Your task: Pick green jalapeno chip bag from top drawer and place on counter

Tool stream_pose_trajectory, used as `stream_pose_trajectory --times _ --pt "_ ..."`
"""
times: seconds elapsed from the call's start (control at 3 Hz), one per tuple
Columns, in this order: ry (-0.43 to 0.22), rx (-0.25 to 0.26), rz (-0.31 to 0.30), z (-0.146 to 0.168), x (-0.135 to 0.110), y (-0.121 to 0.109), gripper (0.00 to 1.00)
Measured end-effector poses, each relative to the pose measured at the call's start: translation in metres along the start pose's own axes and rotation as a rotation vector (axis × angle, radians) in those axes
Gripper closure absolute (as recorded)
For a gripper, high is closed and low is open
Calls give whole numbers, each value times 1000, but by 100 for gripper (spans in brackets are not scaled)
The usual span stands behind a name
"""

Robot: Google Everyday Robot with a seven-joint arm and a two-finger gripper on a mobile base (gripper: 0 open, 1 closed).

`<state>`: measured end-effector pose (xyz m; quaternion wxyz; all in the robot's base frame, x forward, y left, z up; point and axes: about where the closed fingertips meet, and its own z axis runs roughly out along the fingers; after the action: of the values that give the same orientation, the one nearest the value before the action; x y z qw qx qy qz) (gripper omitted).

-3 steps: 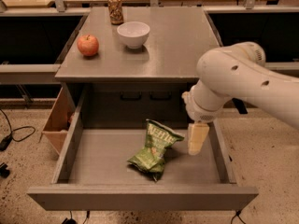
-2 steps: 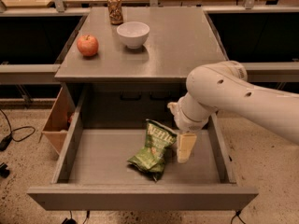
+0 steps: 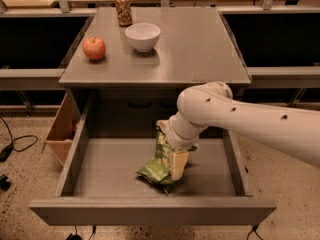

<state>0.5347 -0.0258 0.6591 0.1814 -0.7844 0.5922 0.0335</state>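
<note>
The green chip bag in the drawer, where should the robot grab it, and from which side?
Probably grab the chip bag by its puffy, crinkled middle, coming straight down from above. It lies crumpled on the floor of the drawer, so its folds stick up and are easy to pinch, and the drawer's walls get in the way from the sides. The hand hangs over the bag, down inside the drawer.

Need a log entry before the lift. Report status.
End effector inside top drawer, at green jalapeno chip bag. Bag not yet on counter. Apple, bowl, can on counter's far left.
</note>
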Motion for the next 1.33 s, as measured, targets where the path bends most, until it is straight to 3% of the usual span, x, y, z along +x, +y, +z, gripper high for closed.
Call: stream_pose_trajectory --times 0.33,0.67,1.0,1.33 --pt "-18 -33 8 31 -2 2 19" --pt "-20 -37 9 34 -2 3 42" --pt "-18 -33 2 29 -7 2 73" --pt "11 1 -4 -18 -15 -6 96"
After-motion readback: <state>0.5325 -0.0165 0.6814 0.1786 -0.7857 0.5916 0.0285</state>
